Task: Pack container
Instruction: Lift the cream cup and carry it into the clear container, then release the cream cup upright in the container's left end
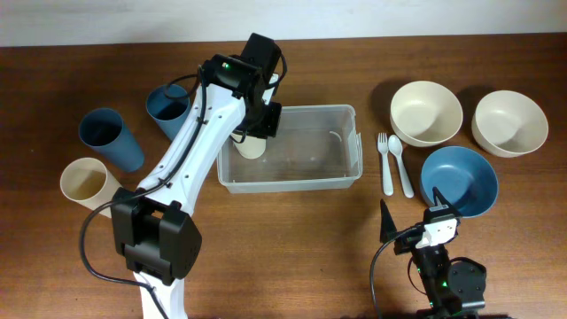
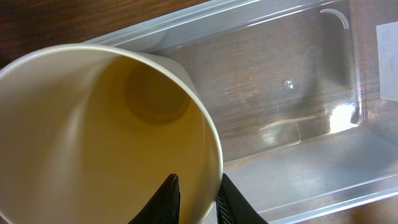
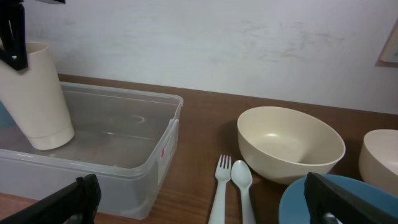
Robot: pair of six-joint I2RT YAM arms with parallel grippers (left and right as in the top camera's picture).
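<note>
The container (image 1: 306,158) is a clear rectangular bin at mid table. A cream cup (image 1: 251,146) stands tilted at its left end, base on the bin floor (image 3: 37,93). My left gripper (image 1: 257,124) is over it. In the left wrist view the left gripper (image 2: 198,186) straddles the cup (image 2: 112,124) at its rim, one finger inside, one outside. The jaws are slightly apart: the wall lies against the outer finger, with a gap to the inner one. The rest of the container (image 2: 280,124) is bare. My right gripper (image 1: 415,220) rests wide open near the front edge, holding nothing (image 3: 199,194).
Two blue cups (image 1: 168,105) (image 1: 111,137) and a cream cup (image 1: 86,182) stand left of the bin. To its right lie a white fork (image 1: 384,159) and spoon (image 1: 400,164), two cream bowls (image 1: 426,111) (image 1: 509,121) and a blue bowl (image 1: 459,180).
</note>
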